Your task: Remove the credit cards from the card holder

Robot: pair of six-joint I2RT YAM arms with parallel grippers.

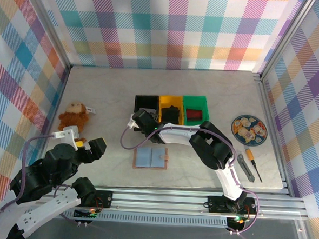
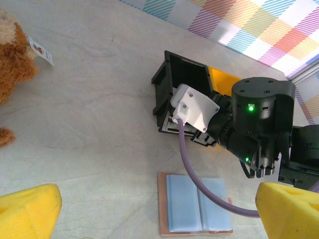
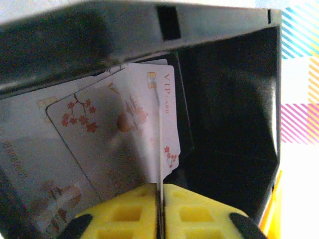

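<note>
Marble tabletop (image 1: 107, 94), plaid walls. Lettered card (image 3: 168, 107) in black bin (image 1: 146, 102) reads "VIP CARD". Right gripper (image 3: 160, 191) inside bin, pads pinching edge-on card (image 3: 160, 144); card holder (image 1: 150, 158) lies open, well apart, nearer the bases. Left gripper (image 1: 88, 145) spread wide.

Pale-blue card holder (image 1: 150, 158), floral white cards (image 3: 99, 129)

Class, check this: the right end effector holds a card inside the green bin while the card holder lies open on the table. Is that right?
No, the bin is not green. The right wrist view shows the right end effector holding a card inside the black bin.
</note>
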